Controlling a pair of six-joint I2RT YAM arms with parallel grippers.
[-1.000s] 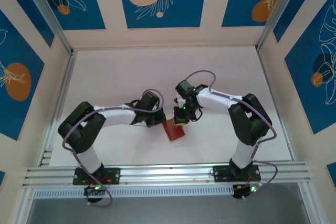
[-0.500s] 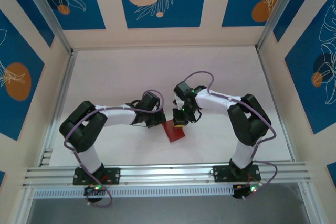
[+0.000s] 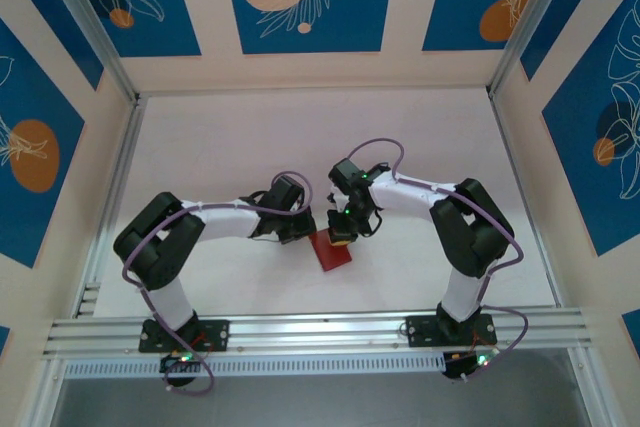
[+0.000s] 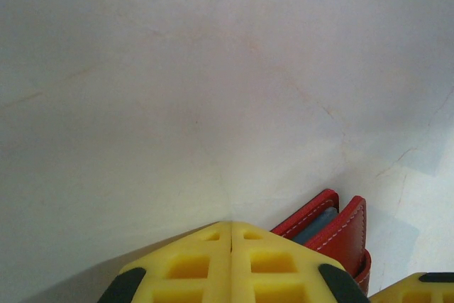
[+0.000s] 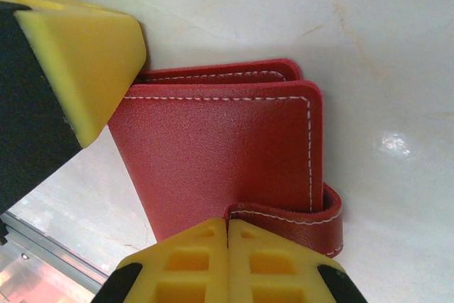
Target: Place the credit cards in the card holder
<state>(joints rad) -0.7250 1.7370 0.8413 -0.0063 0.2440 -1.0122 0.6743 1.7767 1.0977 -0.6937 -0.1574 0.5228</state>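
The card holder (image 3: 331,251) is a red wallet lying folded shut on the white table between both arms. In the right wrist view the card holder (image 5: 220,150) has white stitching, and its strap (image 5: 298,219) wraps over the flap's edge. My right gripper (image 5: 228,223) is shut, with its tips resting on that strap. My left gripper (image 4: 230,225) is shut too, its tips on the table just beside the card holder (image 4: 340,235). A thin blue-grey card edge (image 4: 316,224) shows between the red flaps. The left gripper's fingers (image 5: 81,62) sit against the wallet's far corner.
White table (image 3: 250,137) stretches out behind the arms, walled by patterned blue and cream panels. An aluminium rail (image 3: 320,332) runs along the near edge by the arm bases.
The right arm has edged slightly toward the near rail over the wallet. The left arm and the wallet have hardly moved.
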